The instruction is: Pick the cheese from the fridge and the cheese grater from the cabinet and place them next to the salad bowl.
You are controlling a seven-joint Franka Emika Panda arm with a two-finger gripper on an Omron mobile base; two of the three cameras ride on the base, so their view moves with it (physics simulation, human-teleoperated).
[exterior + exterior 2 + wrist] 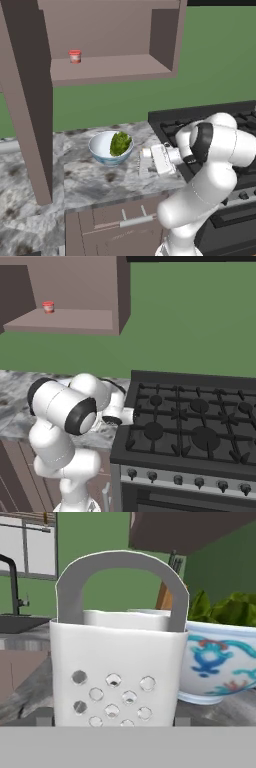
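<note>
Now, fingers: spread apart, not grasping.
Cheese grater (116,662): upright on the counter (95,180), directly ahead of the fingers.
Salad bowl (220,662): just behind the grater, to one side.

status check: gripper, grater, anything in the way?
Gripper open, low over the counter. Grater upright right in front of it, beside the salad bowl. No cheese by the bowl. Nothing blocking.

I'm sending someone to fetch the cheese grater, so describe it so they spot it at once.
On the marble counter left of the black stove, find the salad bowl. Beside the bowl, toward the stove, stands the cheese grater: a pale box with round holes and a grey arched handle, unlike the round painted bowl.
</note>
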